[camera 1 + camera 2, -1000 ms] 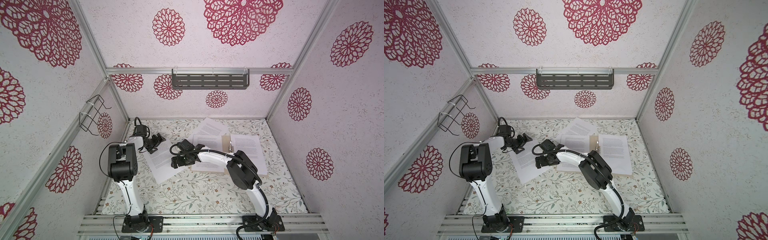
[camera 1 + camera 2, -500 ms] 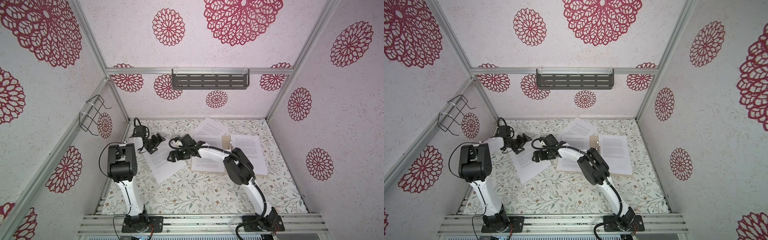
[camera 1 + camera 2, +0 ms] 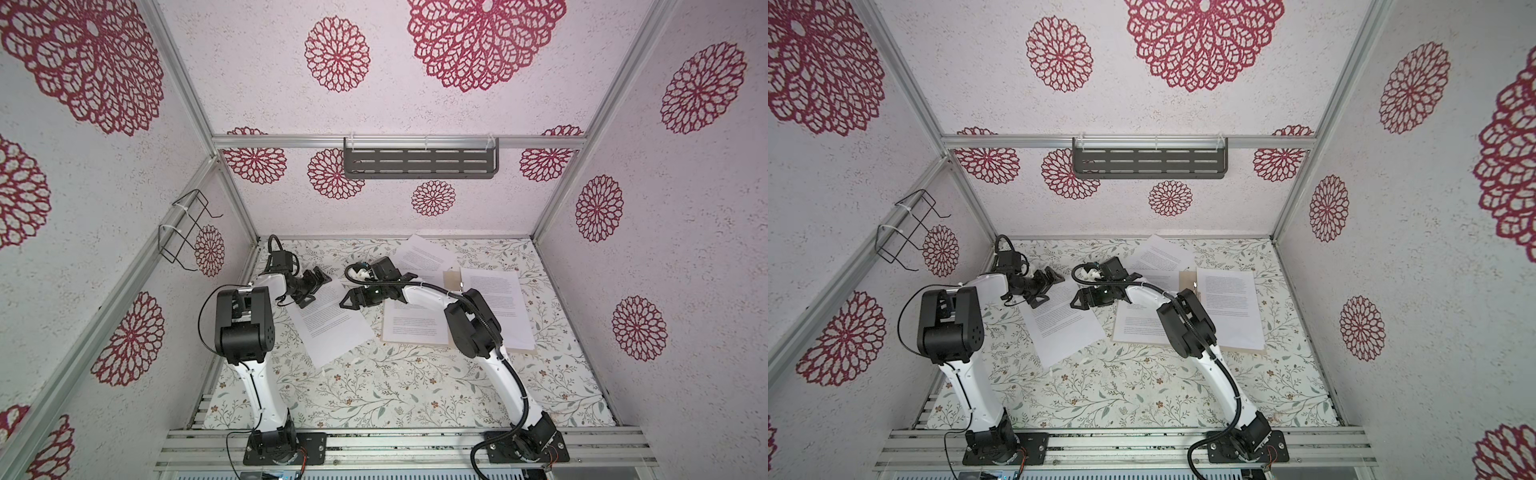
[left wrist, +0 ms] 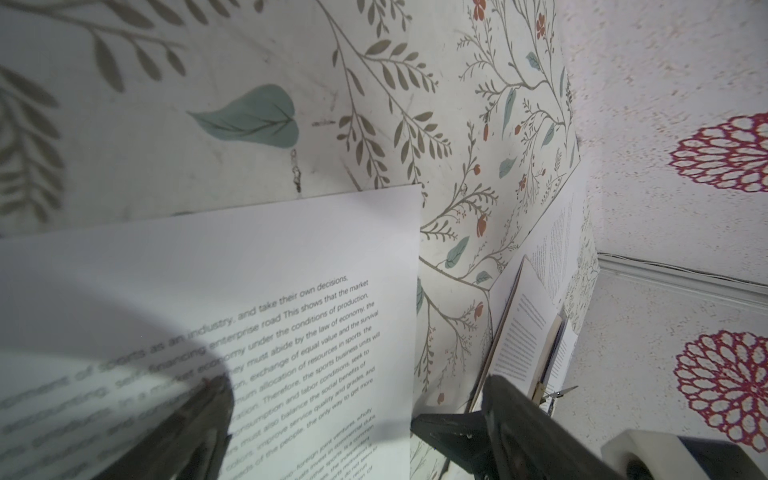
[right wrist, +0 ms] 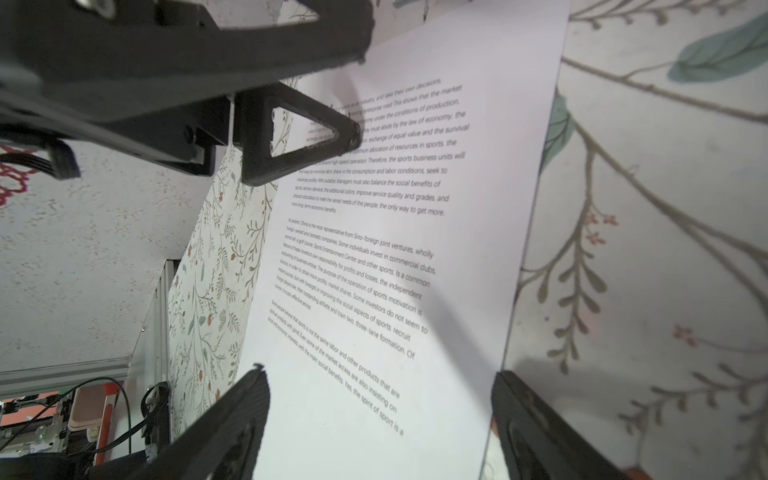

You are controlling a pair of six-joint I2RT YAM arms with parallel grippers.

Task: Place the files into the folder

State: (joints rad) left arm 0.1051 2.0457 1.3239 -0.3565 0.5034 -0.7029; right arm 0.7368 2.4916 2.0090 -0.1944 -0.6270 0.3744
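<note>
**Loose sheet lies between my two grippers**

The sheet lies flat left of centre in both top views, its long axis running from upper left to lower right. My left gripper, jaws wide and empty, is at its upper-left corner. My right gripper, also spread and holding nothing, hangs over its upper-right edge. That puts it nearer the folder, which lies open at centre right.

In both top views the folder lies mostly hidden under files and the right arm, the files' print too small to read, and in the left wrist view the nearest lines on the loose sheet blur.
</note>
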